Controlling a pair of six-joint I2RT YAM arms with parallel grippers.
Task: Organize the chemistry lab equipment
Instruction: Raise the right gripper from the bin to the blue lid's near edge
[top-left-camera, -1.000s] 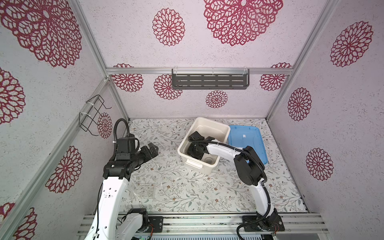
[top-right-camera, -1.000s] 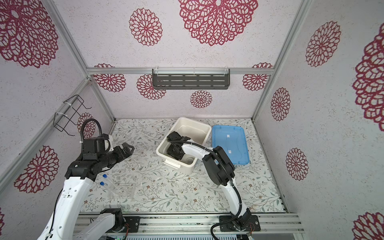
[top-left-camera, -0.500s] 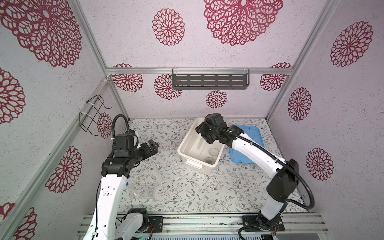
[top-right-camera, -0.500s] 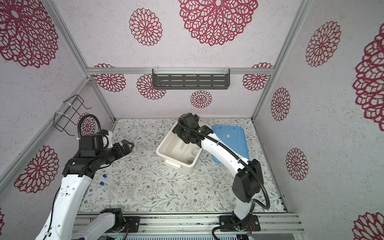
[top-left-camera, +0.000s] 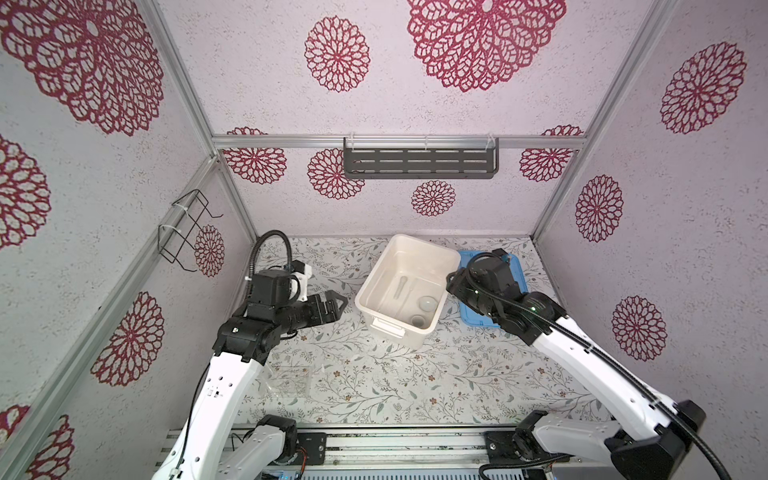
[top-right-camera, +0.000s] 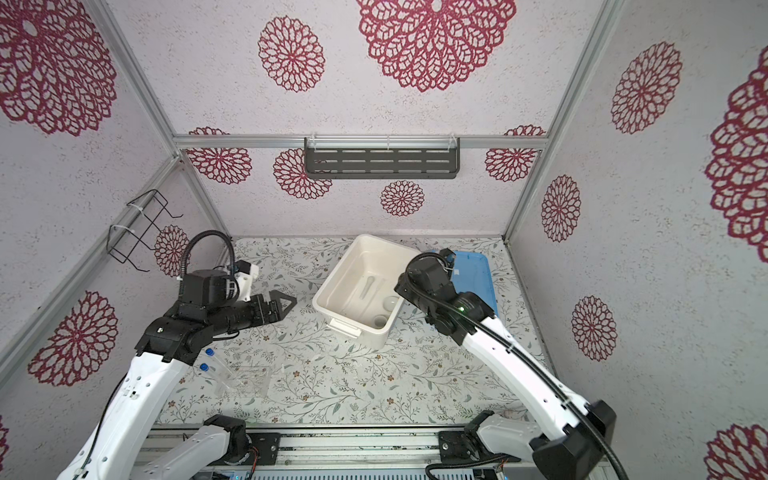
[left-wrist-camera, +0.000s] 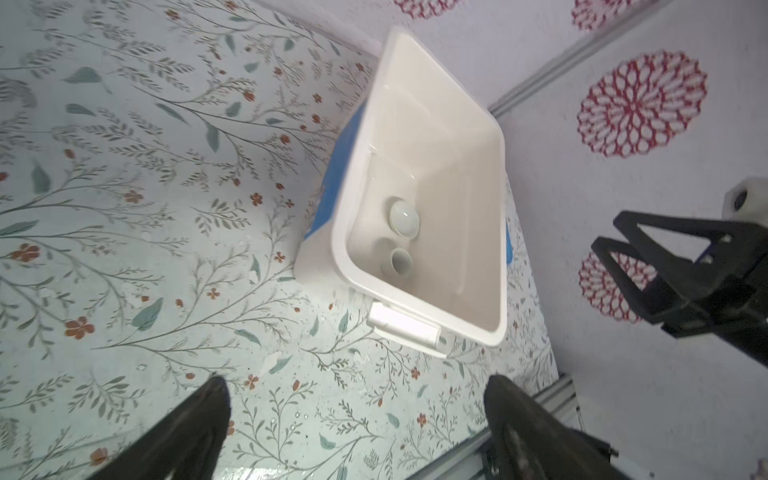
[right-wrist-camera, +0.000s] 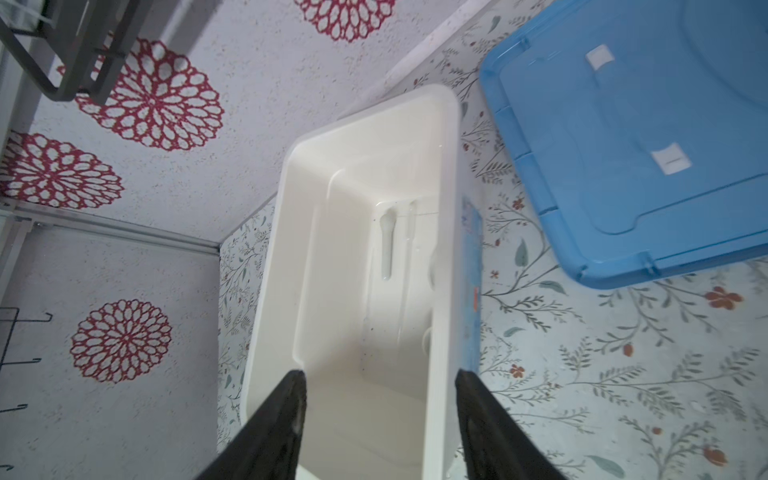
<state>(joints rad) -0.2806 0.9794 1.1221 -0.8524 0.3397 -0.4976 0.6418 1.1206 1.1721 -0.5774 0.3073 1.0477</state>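
- In both top views: big white plastic tub (top-left-camera: 415, 255) toward the back of the floral tabletop (top-left-camera: 457, 374), flat blue plastic lid (top-left-camera: 473, 320) just beside it on the right.
- Down on the tub floor, white pestle-like stick (top-left-camera: 400, 286) lying flat, long axis along the tub's length, thick end toward the back wall. Two small round white bowls (top-left-camera: 427, 303) close together in the tub's front right corner.
- Left gripper (top-left-camera: 337, 306) spread wide and empty, pointing at the tub from the left, apart from it. Right gripper (top-left-camera: 453, 286) at the tub's right rim, fingers hidden under the wrist here.
- Front left, clear plastic rack (top-left-camera: 291, 380) on the tabletop. In a top view, two thin clear tubes with blue caps (top-right-camera: 210, 353) side by side, long axes diagonal, caps toward the back left, clear ends toward the rack. Seated in it or only touching: cannot tell.
- Over to the left wrist view: both fingers far apart, only tabletop between them. Tub ahead, bowls near its handle end, one showing a domed surface, the other an open mouth.
- And the right wrist view: fingers at a middling spread, gripping nothing, one over the tub's inside, the other just outside its long wall. Stick straight ahead, bulb end farthest away, thin end nearer. Lid off to the side, flat on the tabletop.
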